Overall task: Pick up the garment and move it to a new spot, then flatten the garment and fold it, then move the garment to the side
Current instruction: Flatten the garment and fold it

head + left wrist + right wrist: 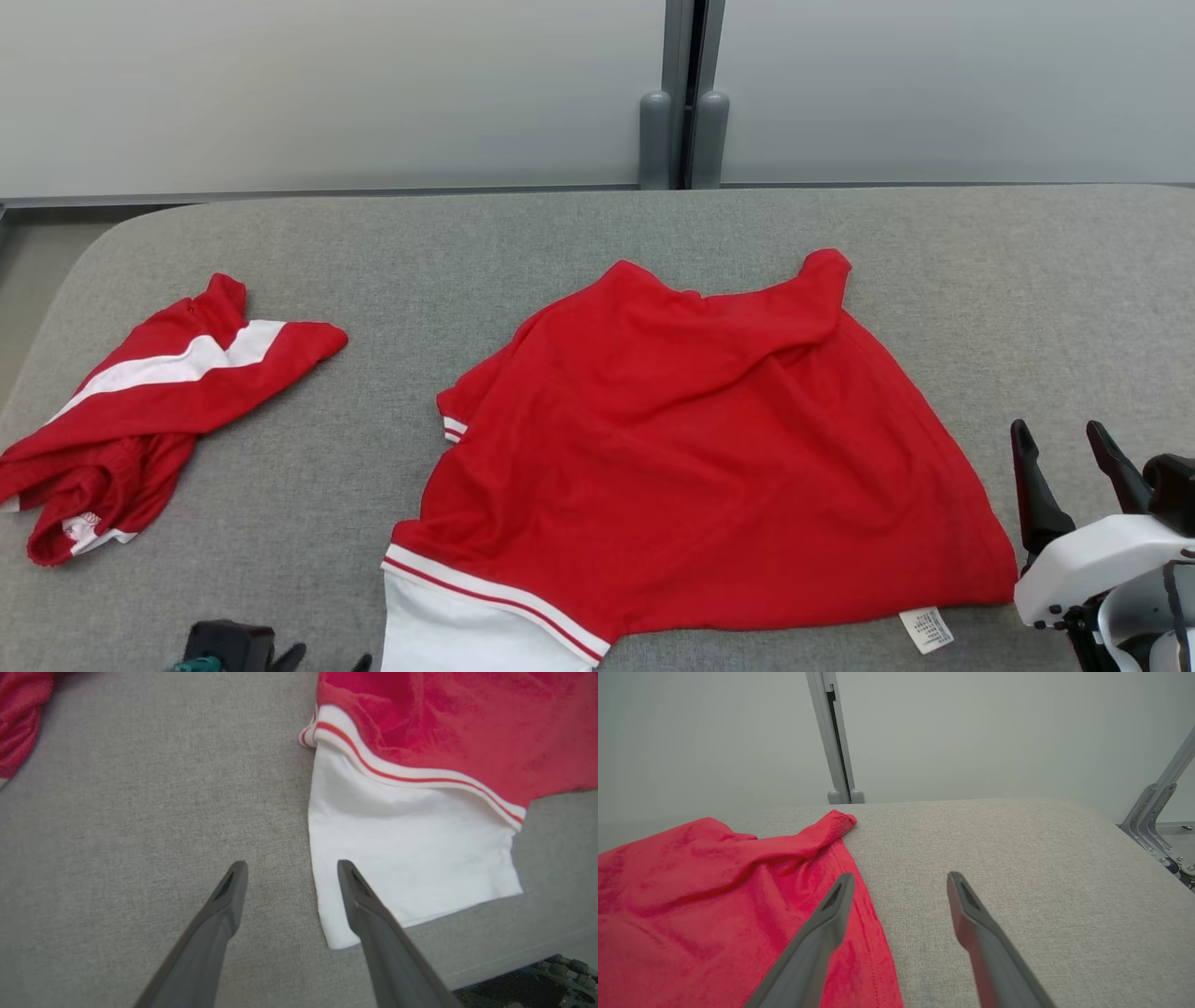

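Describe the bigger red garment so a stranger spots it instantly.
On the grey table lie two red garments; the larger garment is spread in the middle. Unlike the crumpled garment at the left, with a white band, it has a white panel below striped trim at its near-left corner.

A red shirt (709, 439) lies rumpled at the middle of the grey fabric-covered bench (653, 224). Its white panel (457, 625) with striped trim reaches the front edge, and there is a white label (926, 630) at its hem. A second red garment (140, 411) with a white stripe is bunched by the left edge. The right gripper (1057, 431) stands fingers apart just beside the shirt's hem, and the dark tips of the left gripper (327, 661) show at the front edge.
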`<state>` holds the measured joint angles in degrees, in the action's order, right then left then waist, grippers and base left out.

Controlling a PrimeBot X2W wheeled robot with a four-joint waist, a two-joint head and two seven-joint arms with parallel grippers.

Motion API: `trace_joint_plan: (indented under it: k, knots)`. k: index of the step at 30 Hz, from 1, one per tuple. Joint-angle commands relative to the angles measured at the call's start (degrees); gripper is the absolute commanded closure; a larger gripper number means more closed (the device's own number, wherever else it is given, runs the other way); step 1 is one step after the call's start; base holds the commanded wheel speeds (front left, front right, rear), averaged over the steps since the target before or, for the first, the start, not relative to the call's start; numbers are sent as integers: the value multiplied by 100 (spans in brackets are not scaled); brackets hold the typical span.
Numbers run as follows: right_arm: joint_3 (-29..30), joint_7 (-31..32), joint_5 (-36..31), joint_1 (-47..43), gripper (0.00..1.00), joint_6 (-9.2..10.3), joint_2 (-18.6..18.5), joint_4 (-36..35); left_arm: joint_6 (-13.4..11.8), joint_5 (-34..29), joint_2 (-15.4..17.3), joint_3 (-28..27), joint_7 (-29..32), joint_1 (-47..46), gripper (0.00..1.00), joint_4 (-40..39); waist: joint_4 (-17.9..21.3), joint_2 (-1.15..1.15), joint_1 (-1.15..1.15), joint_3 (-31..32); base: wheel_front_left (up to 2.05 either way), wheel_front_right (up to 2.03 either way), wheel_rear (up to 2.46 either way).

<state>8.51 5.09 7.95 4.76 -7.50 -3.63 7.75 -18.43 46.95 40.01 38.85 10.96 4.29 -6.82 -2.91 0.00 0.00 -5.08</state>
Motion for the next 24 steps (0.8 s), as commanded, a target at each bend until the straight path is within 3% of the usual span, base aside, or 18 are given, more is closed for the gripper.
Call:
trace_joint_plan:
  k: [1,10,13,18,24]
  knots:
    - [30,-61,39,-59,0,1,-16,-50,-115,-62,67,-146,-144,-17,0,-97,-7,0,0,65,0,0,0]
    - [-70,-295,107,-122,0,0,25,-100,-495,-328,-31,-805,-1307,-104,0,-362,88,0,0,381,0,0,0]
    - [-142,-479,163,-159,0,0,42,-138,-447,-540,-69,-915,-1844,-169,0,-359,168,0,0,481,0,0,0]
    - [-283,-888,288,-206,0,0,51,-212,-535,-701,-310,-1166,-2443,-159,0,-191,282,0,0,562,0,0,0]
    - [-474,-1362,467,-405,0,0,62,-202,-573,-1072,-817,-1884,-2618,-70,0,-336,353,0,0,595,0,0,0]
